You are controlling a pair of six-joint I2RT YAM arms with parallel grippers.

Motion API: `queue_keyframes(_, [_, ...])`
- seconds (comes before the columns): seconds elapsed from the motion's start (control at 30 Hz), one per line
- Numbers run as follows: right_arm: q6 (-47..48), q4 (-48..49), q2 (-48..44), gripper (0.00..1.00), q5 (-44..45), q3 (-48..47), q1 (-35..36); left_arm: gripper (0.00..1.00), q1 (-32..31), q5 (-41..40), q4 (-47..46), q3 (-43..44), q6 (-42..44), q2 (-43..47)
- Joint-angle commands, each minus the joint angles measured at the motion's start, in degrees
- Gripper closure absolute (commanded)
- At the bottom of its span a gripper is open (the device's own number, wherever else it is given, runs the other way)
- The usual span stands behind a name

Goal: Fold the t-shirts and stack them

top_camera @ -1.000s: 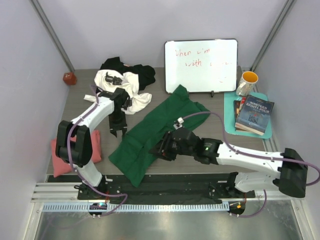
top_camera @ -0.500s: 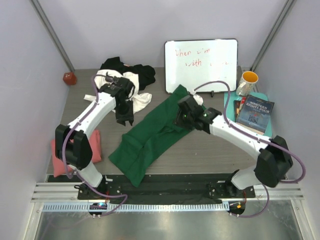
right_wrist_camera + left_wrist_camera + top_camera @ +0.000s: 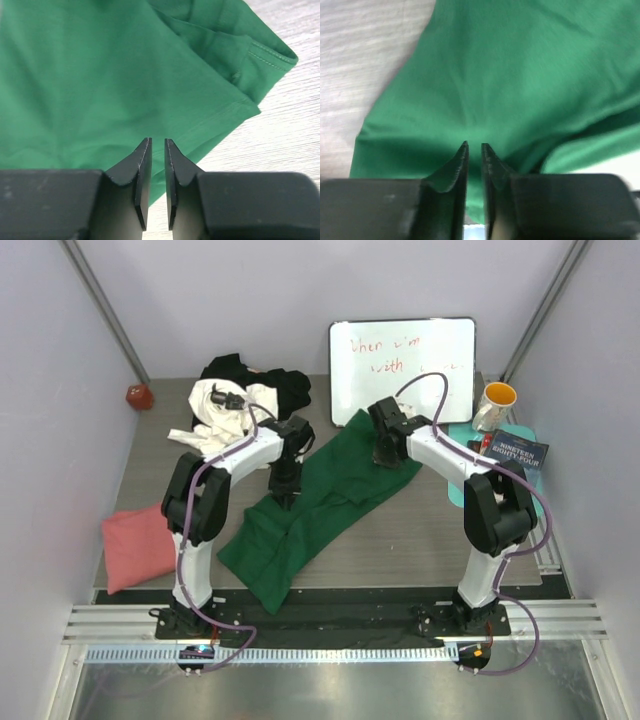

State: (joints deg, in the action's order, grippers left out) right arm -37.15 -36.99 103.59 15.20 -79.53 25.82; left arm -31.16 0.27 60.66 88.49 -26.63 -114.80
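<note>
far left, a small red ball [image 3: 138, 396] sits at the back of the table [image 3: 430, 530], and a salmon pink t-shirt [image 3: 140, 545] lies folded flat near the front edge. behind it the white t-shirt [image 3: 222, 412] and black t-shirt [image 3: 287, 388] lie in a loose, unfolded heap. the dark green t-shirt [image 3: 320, 505] lies at mid-table, stretched on a diagonal from front left to back right, rumpled and folded over on itself in places. the left gripper [image 3: 285, 494] is just above its left edge; the wrist view shows the jaws drawn nearly together, with creases in the cloth under the tips, but no fabric is nipped between them yet. the right gripper [image 3: 384, 454] is above the far right corner near the hem, its jaws likewise close with only a thin slit; the cloth lies flat under the tips there, and none is caught yet. further right stand a whiteboard [image 3: 402, 370], a mug [image 3: 495, 402] and books [image 3: 515, 455] on a teal mat [image 3: 458, 475], the whiteboard right up against the green shirt's back end. judgement: the step in hand is taking hold of the green shirt at two points to spread or fold it; one shirt looks done, three are left. the next move calls for a confirmed pinch on both sides, then a level, matched lift so neither edge slips and the cloth opens flat.
</note>
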Motion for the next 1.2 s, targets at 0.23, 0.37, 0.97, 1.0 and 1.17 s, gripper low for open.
queue_keyframes(0.23, [4.2,-1.8,8.2,0.97,-0.3,-1.7,-0.7,1.00,-0.8,-1.0,-3.5,-2.6,0.5,-2.8])
queue_keyframes(0.37, [4.4,-1.7,12.6,0.99,-1.1,-2.4,-0.8,1.00,-1.1,-0.4,-4.4,-5.3,0.3,-1.7])
queue_keyframes(0.97, [11.3,-1.8,24.5,0.99,-9.1,-17.4,4.2,1.00,-3.9,-0.4,-4.1,-15.8,0.9,1.9])
queue_keyframes(1.0, [11.5,-1.8,25.3,0.99,-9.7,-18.5,4.3,1.00,-4.0,-0.4,-4.3,-16.5,0.8,2.3])
queue_keyframes(1.17, [13.1,-1.8,31.1,0.99,-11.2,-26.7,4.9,1.00,-4.0,-1.6,-3.9,-16.9,0.6,2.7])
